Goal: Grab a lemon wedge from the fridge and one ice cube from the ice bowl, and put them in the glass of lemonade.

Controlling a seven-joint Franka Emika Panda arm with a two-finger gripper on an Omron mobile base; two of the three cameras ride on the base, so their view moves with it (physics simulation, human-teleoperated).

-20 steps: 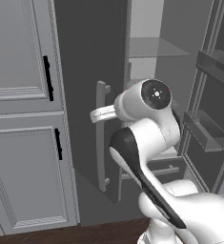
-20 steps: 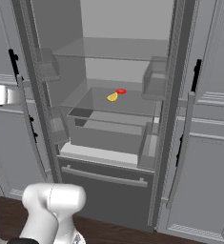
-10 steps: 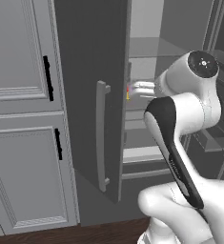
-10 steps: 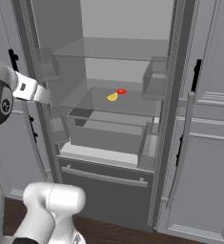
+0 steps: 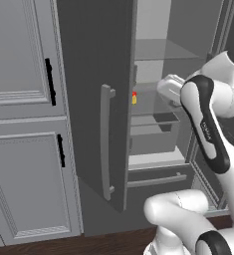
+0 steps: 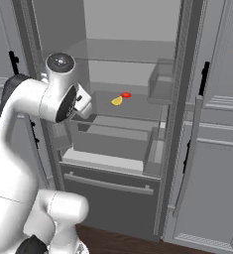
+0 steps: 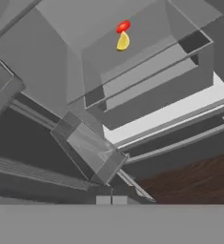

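In the left base view, the open door of the fridge (image 5: pixel 96 99) hid most of the lemon wedge (image 5: pixel 134 99) and the small red thing (image 5: pixel 134 93) at its 12 o'clock; only slivers showed. The arm's elbow covered the shelves at 3 o'clock. The fridge's top ran past the frame in the right base view.

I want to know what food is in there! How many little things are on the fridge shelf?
2. A yellow lemon wedge lies mid-shelf in the fridge, and a small red thing sits close beside it, farther back. Door bins could hide more.
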